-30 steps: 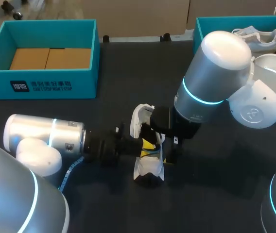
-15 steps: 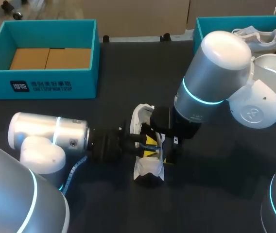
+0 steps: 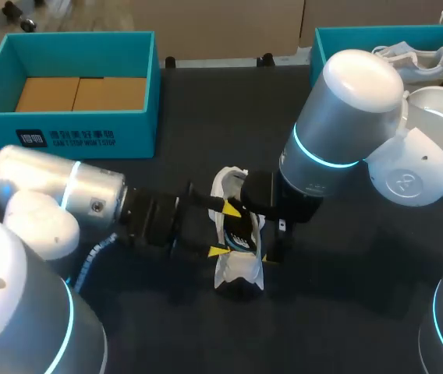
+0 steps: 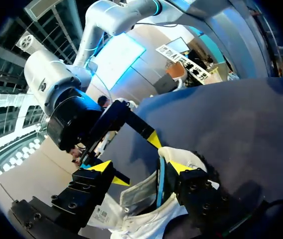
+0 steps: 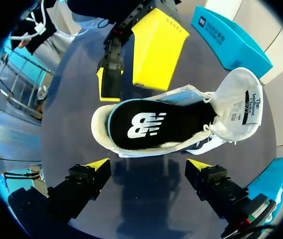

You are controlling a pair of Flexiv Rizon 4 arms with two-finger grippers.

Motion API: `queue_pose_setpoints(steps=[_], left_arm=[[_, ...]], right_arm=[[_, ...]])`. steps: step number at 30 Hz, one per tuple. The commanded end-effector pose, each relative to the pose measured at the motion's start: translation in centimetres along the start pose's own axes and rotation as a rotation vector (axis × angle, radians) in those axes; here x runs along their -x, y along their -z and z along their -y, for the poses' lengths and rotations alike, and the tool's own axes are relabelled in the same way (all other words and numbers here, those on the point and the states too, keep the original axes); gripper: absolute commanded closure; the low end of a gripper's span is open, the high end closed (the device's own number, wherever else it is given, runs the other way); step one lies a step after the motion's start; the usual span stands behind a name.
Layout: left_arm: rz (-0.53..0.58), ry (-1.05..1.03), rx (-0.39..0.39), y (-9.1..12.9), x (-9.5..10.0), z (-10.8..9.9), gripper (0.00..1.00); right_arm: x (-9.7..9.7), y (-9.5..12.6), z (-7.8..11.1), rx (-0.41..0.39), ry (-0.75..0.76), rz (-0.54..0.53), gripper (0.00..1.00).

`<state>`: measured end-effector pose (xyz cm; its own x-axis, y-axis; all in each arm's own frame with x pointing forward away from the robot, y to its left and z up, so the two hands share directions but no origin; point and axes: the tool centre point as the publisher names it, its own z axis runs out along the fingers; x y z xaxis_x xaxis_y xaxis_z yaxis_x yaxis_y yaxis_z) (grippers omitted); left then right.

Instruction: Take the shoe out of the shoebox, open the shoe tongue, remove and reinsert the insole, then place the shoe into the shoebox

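Note:
A white shoe [image 3: 235, 269] lies on the dark table at the middle, its tongue [image 5: 241, 107] folded back and the black insole [image 5: 156, 124] lying flat inside. My left gripper [image 3: 223, 230] comes in from the left and stands open, its yellow fingertips [image 3: 228, 209] spread at the shoe's side and nothing held. In the left wrist view the shoe [image 4: 151, 191] sits between and just under the left gripper [image 4: 140, 167]. My right gripper [image 5: 149, 167] hangs open beside the shoe, both fingers at its right, not touching. In the head view the right arm hides one of its fingers.
A teal shoebox [image 3: 65, 136] with brown cardboard inside stands at the back left. A second teal box [image 3: 338, 35] at the back right holds another white shoe [image 3: 418, 62]. My right arm's big elbow [image 3: 346, 117] looms over the table's middle right.
My left gripper has opened from shut, its yellow tips spreading apart at the shoe, and the left arm has drawn back a little to the left. The right arm and shoe stayed put.

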<state>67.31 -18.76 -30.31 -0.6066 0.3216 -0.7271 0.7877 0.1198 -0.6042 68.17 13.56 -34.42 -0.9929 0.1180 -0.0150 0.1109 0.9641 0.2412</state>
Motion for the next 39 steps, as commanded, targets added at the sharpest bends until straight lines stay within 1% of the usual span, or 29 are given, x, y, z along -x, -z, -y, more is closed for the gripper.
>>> queue_pose_setpoints(steps=[1,2,5,7,10,11,12,13,15,16,17,18,19,20,21,23,26,27,29,31,33,34,35,36,37,38,39], left_arm=[[-0.105,0.005,0.018,1.5,0.4,0.1,0.37],[-0.123,0.007,0.022,1.8,0.4,0.0,0.4],[-0.167,0.006,0.035,2.4,0.5,-0.3,0.41],[-0.196,0.001,0.042,2.8,0.5,-0.3,0.49],[-0.25,-0.004,0.049,3.5,0.9,-0.3,0.52],[-0.276,-0.005,0.046,3.8,1.0,-0.2,0.53],[-0.291,-0.004,0.045,3.9,1.1,-0.1,0.53],[-0.311,-0.009,0.052,4.1,1.3,-0.1,0.52],[-0.356,-0.002,0.052,4.7,1.6,0.0,0.51],[-0.362,0.0,0.052,4.7,1.7,0.0,0.51],[-0.398,-0.005,0.059,5.0,1.9,0.1,0.5],[-0.427,-0.003,0.055,5.3,2.1,0.3,0.47],[-0.451,-0.003,0.051,5.5,2.3,0.4,0.47],[-0.473,-0.005,0.054,5.6,2.5,0.6,0.45],[-0.503,-0.001,0.05,5.7,2.7,0.7,0.43],[-0.544,-0.006,0.049,5.9,3.2,0.9,0.41],[-0.632,-0.006,0.045,5.9,3.8,1.2,0.41],[-0.668,0.001,0.044,5.8,3.9,1.3,0.43],[-0.749,0.006,0.043,5.8,4.2,1.2,0.52],[-0.845,0.027,0.053,5.8,4.6,1.0,0.53],[-0.96,0.053,0.08,6.0,4.9,0.9,0.53],[-0.982,0.053,0.095,6.1,5.1,0.7,0.54],[-1.003,0.052,0.128,6.2,5.5,0.5,0.6],[-1.003,0.052,0.128,6.2,5.5,0.5,0.62],[-1.003,0.052,0.128,6.2,5.5,0.5,0.56],[-1.003,0.052,0.128,6.2,5.5,0.5,0.53],[-1.003,0.052,0.128,6.2,5.5,0.5,0.61]], right_arm=[[-0.1,-0.2,0.0,0.001,0.001,0.001,0.0],[-0.1,-0.2,0.0,0.001,0.001,0.001,0.0],[0.0,0.0,0.0,0.002,0.015,-0.001,0.0],[0.3,0.7,0.5,0.005,0.015,-0.015,0.0],[0.6,2.3,2.3,0.005,0.018,-0.013,0.0],[0.7,3.1,3.3,-0.001,0.02,-0.01,0.0],[0.8,3.5,3.9,-0.008,0.014,-0.001,0.0],[0.9,4.4,5.0,-0.025,0.008,0.0,0.0],[1.0,5.7,6.6,-0.023,-0.003,0.008,0.0],[1.0,5.9,6.8,-0.028,-0.005,0.008,0.0],[1.1,6.7,7.8,-0.032,-0.002,0.004,0.0],[1.1,7.4,8.8,-0.019,-0.013,0.025,0.0],[1.1,7.9,9.4,-0.022,-0.009,0.026,0.0],[1.1,8.3,9.9,0.004,0.0,0.019,0.0],[1.1,8.5,10.4,0.009,-0.024,0.008,0.0],[1.1,8.5,10.4,0.009,-0.024,0.008,0.0],[1.1,8.5,10.4,0.009,-0.024,0.008,0.0],[1.1,8.5,10.4,0.009,-0.024,0.008,0.0],[1.1,8.5,10.4,0.009,-0.024,0.008,0.0],[1.1,8.5,10.4,0.009,-0.024,0.008,0.0],[1.1,8.5,10.4,0.009,-0.024,0.008,0.0],[1.1,8.5,10.4,0.009,-0.024,0.008,0.0],[1.1,8.5,10.4,0.009,-0.024,0.008,0.0],[1.1,8.5,10.4,0.009,-0.024,0.008,0.0],[1.1,8.5,10.4,0.009,-0.024,0.008,0.0],[1.1,8.5,10.4,0.009,-0.024,0.008,0.0],[1.1,8.5,10.4,0.009,-0.024,0.008,0.0]])
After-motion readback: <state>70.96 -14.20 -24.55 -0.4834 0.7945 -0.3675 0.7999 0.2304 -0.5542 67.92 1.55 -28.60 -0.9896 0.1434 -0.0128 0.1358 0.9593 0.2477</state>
